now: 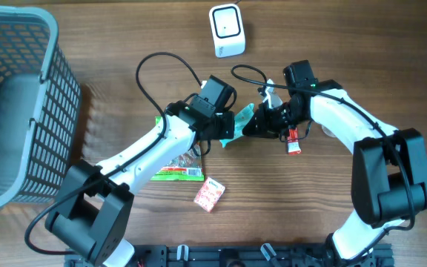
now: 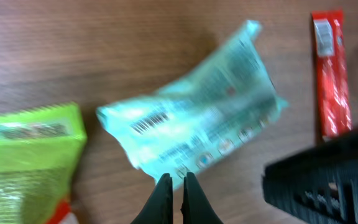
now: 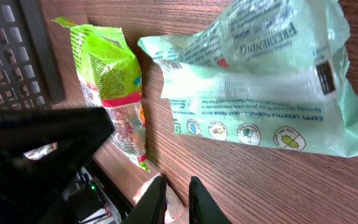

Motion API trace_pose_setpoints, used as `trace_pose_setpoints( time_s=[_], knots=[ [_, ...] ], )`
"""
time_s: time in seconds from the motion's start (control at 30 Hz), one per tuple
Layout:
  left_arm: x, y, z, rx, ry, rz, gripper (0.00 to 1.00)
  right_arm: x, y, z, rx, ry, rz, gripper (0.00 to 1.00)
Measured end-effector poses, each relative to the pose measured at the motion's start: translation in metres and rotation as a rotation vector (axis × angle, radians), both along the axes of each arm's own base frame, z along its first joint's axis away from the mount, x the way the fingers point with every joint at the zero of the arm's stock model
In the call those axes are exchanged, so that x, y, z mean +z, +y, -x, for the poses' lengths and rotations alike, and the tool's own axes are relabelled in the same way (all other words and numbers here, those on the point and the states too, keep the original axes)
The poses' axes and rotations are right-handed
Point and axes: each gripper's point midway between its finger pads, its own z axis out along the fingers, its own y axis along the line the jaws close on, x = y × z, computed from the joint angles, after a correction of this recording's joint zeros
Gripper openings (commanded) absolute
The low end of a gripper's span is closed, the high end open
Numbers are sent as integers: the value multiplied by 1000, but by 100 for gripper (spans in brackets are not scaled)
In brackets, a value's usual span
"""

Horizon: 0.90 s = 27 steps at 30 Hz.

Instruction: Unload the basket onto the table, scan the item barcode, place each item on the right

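Observation:
The item is a pale teal plastic packet (image 2: 197,118), with its barcode (image 2: 151,122) facing the left wrist camera. My left gripper (image 2: 178,177) is shut, its tips just above the packet's lower edge. Overhead, the packet (image 1: 242,120) sits between the two grippers at mid table. My right gripper (image 3: 178,182) hovers over bare wood beside the packet (image 3: 260,93), jaws a narrow gap apart with nothing between them. The white scanner (image 1: 227,30) stands at the back of the table, well away from the packet.
A grey basket (image 1: 21,44) fills the left side. A green snack bag (image 1: 176,172) and a small pink packet (image 1: 209,194) lie near the front. A red stick packet (image 1: 293,141) lies under the right arm. Black cables loop behind both arms.

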Motion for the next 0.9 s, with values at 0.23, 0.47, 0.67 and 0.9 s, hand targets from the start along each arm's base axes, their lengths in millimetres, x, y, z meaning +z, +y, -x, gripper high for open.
trace_pose_setpoints(
  time_s=[0.23, 0.47, 0.67, 0.9],
  knots=[
    [-29, 11, -3, 24, 28, -89, 4, 0, 0, 0, 0, 0, 0, 15],
    [-55, -1, 13, -19, 129, -57, 4, 0, 0, 0, 0, 2, 0, 15],
    [-54, -21, 45, -94, 257, 32, 4, 0, 0, 0, 0, 2, 1, 15],
    [-22, -12, 16, -43, 145, 90, 4, 2, 3, -12, -7, -58, -12, 9]
  ],
)
